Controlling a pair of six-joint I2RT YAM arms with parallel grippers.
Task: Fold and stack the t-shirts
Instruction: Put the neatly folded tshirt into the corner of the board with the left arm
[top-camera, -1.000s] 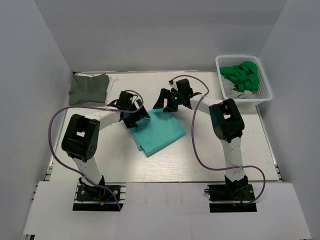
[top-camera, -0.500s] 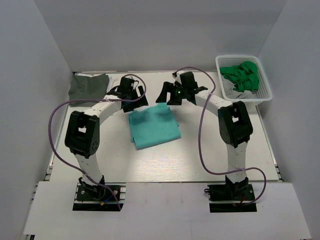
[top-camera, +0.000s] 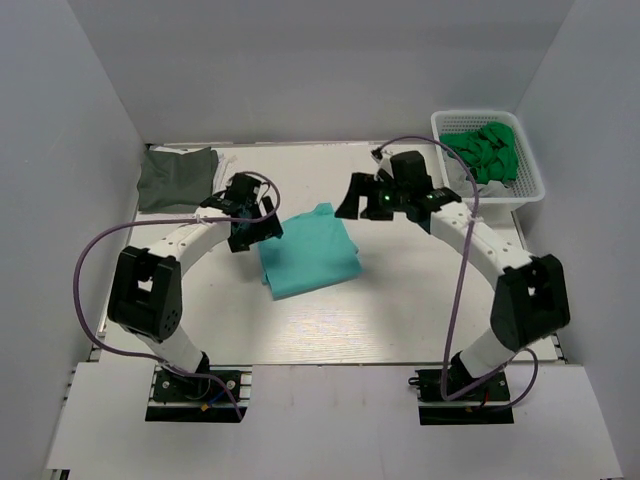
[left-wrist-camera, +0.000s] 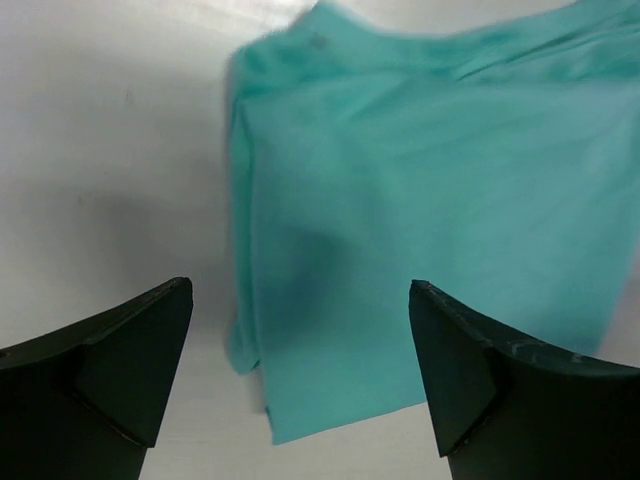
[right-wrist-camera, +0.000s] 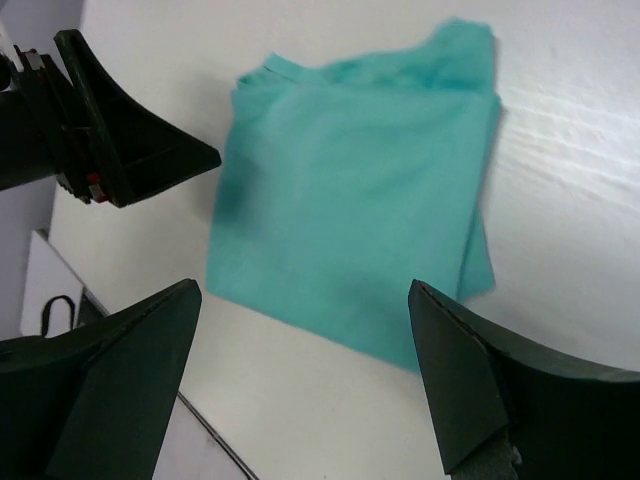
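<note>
You've got a folded teal cloth t-shirt (top-camera: 308, 250) lying flat on the white table (top-camera: 410, 300), roughly mid-table. Your left pincer (left-wrist-camera: 300, 286) hangs by the teal tee's left edge with its jaws wide and nothing in them. Your right pincer (right-wrist-camera: 303, 288) hovers off the teal tee's far-right corner, clear of the cloth, jaws wide too and empty. A folded dark grey-olive t-shirt (top-camera: 177, 178) lies far-left of the teal tee, well apart. A white plastic mesh basket (top-camera: 478, 113) sits far-right of the teal tee, with crumpled bright green cloth (top-camera: 485, 150) inside.
</note>
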